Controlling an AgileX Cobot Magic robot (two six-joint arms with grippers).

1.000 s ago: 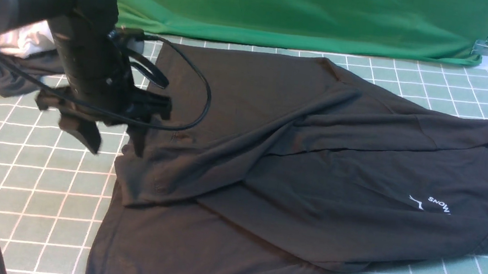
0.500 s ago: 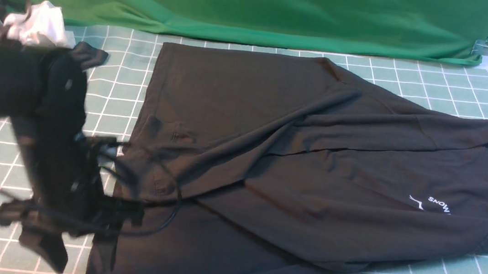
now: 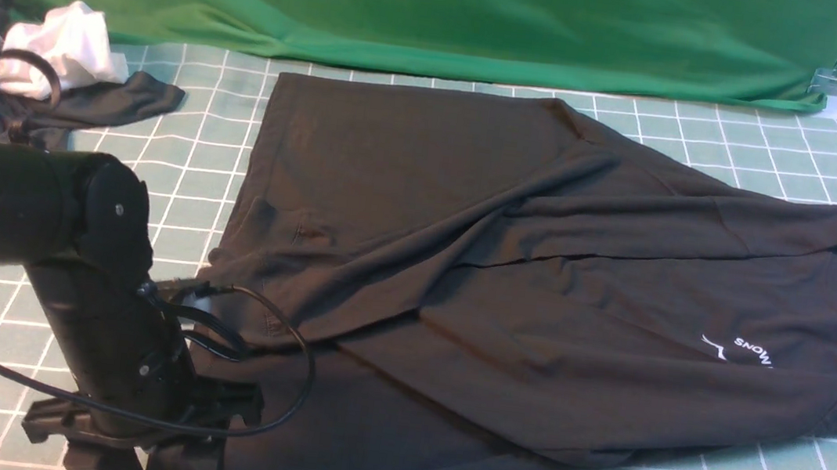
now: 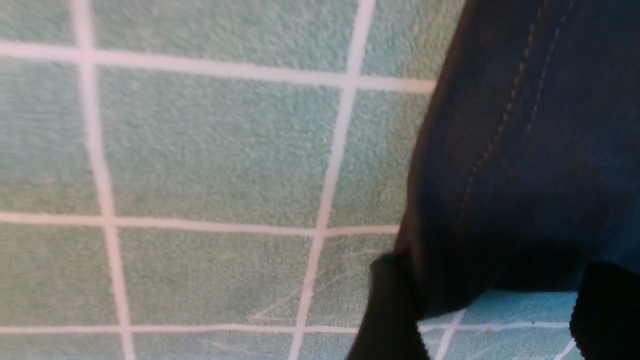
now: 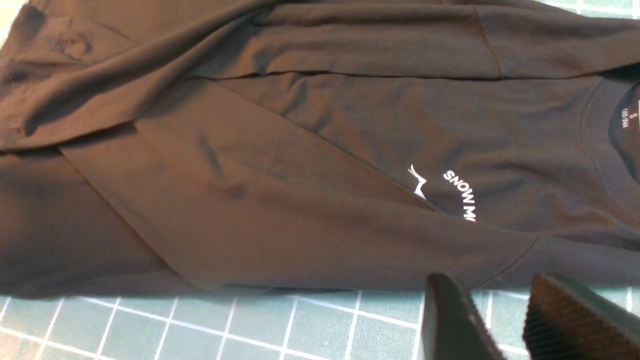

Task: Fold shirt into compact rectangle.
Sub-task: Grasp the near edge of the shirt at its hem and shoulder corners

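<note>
Teal-green mat with white grid lines (image 3: 713, 135) covers the desk. Green fabric backdrop (image 3: 452, 10) draped along the far edge, small metal binder clip (image 3: 829, 79) at its right end. Far left: crumpled white cloth (image 3: 66, 45) bunched with a smaller dark grey garment (image 3: 118, 102), one flap lying flat on the mat.
</note>
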